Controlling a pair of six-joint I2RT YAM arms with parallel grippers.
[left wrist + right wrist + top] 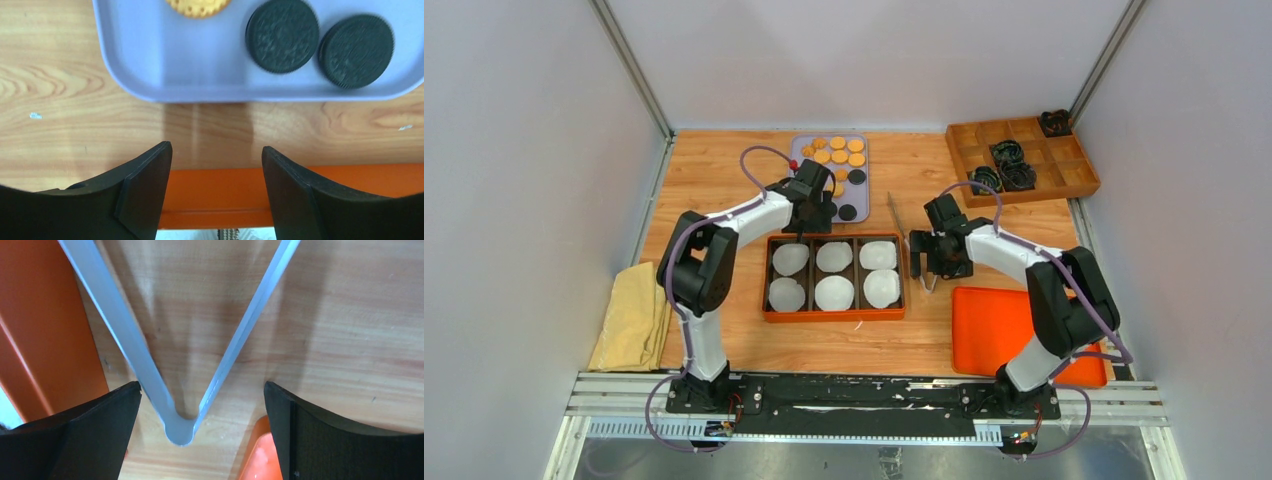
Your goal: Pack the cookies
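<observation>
Several golden-orange cookies point(836, 152) lie on a lavender tray point(861, 193) at the back, with a few black sandwich cookies point(847, 211) beside them. My left gripper point(816, 212) is open and empty, low over the wood between the tray and the orange six-cell box point(834, 316). The left wrist view shows its jaws point(216, 155) apart, the tray point(150, 65), one golden cookie point(197, 6) and two black cookies point(282, 35). My right gripper point(936, 265) is open, astride the bend of metal tongs point(180, 432) lying on the table.
Each box cell holds a white paper liner point(834, 257). An orange flat lid point(1009, 330) lies at the front right. A wooden compartment tray point(1064, 165) with black items stands at the back right. A yellow cloth point(632, 315) lies at the left edge.
</observation>
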